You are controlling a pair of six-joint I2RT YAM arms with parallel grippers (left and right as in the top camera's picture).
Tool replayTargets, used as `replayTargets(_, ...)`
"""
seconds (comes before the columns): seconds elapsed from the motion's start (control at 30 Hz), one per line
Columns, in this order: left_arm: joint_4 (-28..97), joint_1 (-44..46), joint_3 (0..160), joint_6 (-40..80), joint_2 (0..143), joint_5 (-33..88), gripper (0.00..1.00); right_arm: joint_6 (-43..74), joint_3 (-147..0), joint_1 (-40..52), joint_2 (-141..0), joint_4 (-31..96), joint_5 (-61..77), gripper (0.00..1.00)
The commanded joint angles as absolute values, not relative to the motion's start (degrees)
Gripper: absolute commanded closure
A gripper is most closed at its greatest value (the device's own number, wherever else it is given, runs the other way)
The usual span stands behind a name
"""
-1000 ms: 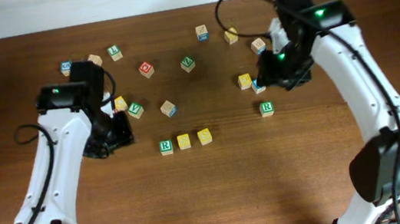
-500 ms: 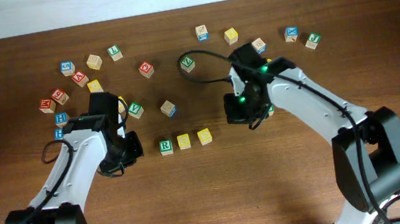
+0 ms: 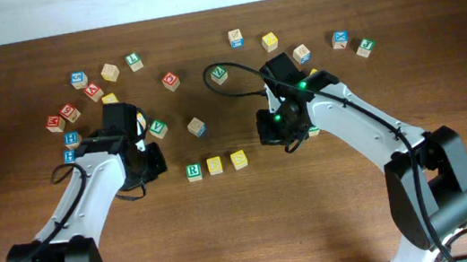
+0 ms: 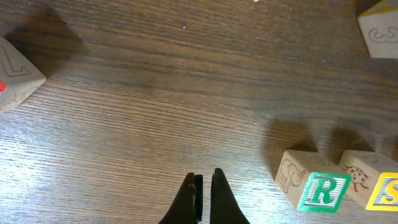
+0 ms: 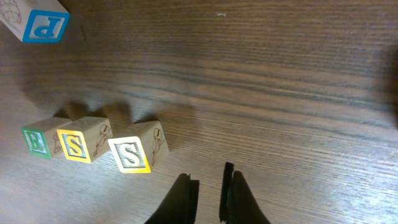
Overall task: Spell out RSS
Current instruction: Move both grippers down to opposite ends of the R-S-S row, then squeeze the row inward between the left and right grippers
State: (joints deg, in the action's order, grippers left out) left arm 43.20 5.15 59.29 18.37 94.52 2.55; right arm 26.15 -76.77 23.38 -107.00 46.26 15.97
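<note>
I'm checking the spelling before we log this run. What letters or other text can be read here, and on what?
"R" on the green-framed cube, at one end of the row.
"S" on the middle yellow-framed cube.
"S" on the end yellow-framed cube.
"P" on a blue-framed cube, apart from the row.
Letters on the scattered cubes in the overhead view: "H" on a blue-framed cube; most others are hard to read.
</note>
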Motion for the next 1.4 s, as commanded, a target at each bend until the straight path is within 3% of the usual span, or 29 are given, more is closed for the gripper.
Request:
replayTargets(0.0,43.72,5.26,58.85,17.04,95.57,2.13,1.00,26.46,-76.44,24.49,-106.67,45.58,15.31,0.92)
replayTargets(0.23,43.72,5.26,57.36,17.04,95.68,4.38,1.00,26.50,-76.27,26.37,-107.44,44.53,14.57,0.96)
replayTargets(0.83,33.12,5.93,54.35,17.04,95.68,11.40,1.00,29.43,-76.01,28.86,-111.85,41.87,11.29,0.96)
replayTargets(1.37,30.83,10.59,54.35,17.02,102.32,12.03,1.00,29.45,-75.26,28.93,-114.02,41.54,13.98,0.96)
